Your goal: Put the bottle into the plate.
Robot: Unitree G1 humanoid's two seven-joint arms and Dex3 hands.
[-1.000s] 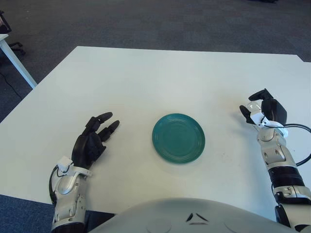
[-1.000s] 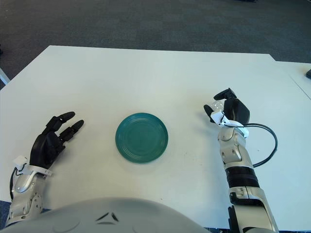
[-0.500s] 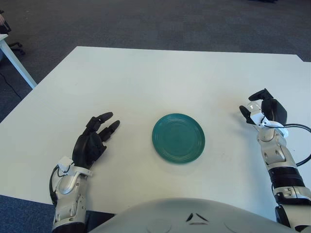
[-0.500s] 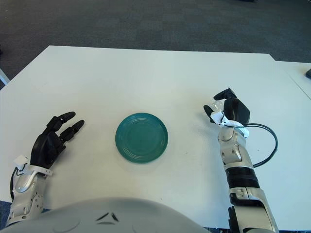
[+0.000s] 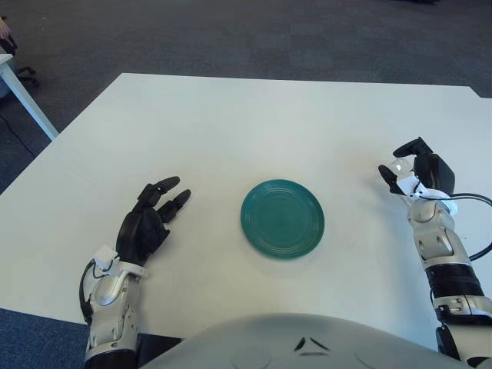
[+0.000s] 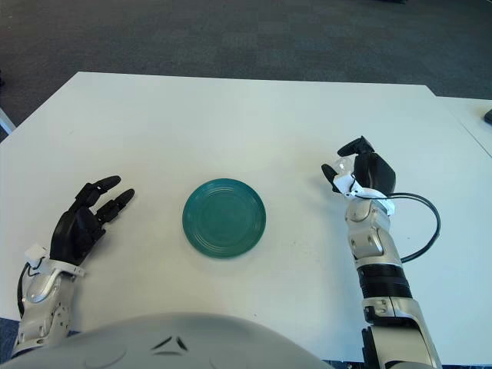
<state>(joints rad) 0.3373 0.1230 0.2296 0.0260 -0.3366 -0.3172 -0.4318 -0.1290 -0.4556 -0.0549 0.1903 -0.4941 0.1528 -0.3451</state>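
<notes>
A white table [image 5: 254, 123] fills most of both views, with dark grey carpet [image 5: 231, 34] beyond its far edge and the corner of a second white table [image 5: 15, 77] at far left. The robot's pale grey torso [image 5: 307, 342] curves along the near edge.

A round teal plate [image 5: 282, 218] with faint concentric ridges lies flat near the table's middle, toward the near side, with nothing on it. No writing or brand mark can be read on anything.

The left hand [image 5: 147, 219] shows well left of the plate, palm facing inward, its black fingers spread and relaxed, holding nothing.

The right hand [image 6: 358, 172] shows well right of the plate, with a black cable [image 6: 423, 231] looping off its wrist. Its fingers are curled around a small clear object, seemingly the bottle [image 6: 344, 167], though too little shows to be certain. That object is well apart from the plate, to its right and slightly farther away.
</notes>
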